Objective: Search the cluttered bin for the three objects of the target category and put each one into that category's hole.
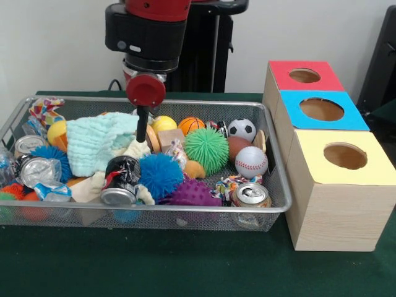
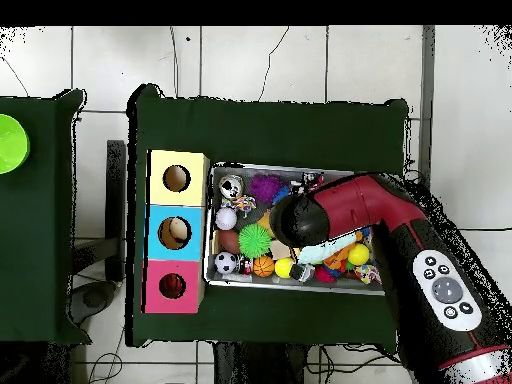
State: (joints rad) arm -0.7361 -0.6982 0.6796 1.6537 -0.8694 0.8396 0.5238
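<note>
The wire mesh bin (image 1: 154,213) is full of toys and also shows in the overhead view (image 2: 280,285). My gripper (image 1: 142,129) reaches down into the bin's back middle, at the right edge of the mint knitted cloth (image 1: 99,143). In the overhead view the arm's head (image 2: 295,220) hides it. No plush animal shows in either view. The red-topped box's hole (image 1: 304,75) is at the far right, outside the bin, and shows in the overhead view (image 2: 172,286). The green spiky ball (image 1: 206,150) lies right of the gripper.
The blue-topped box (image 1: 346,120) and the yellow-topped box (image 1: 309,148) stand in a row with the red one. In the bin lie cans (image 1: 122,179), a blue spiky ball (image 1: 160,175), a purple spiky ball (image 1: 193,193), a baseball (image 1: 251,162) and a soccer ball (image 1: 242,129).
</note>
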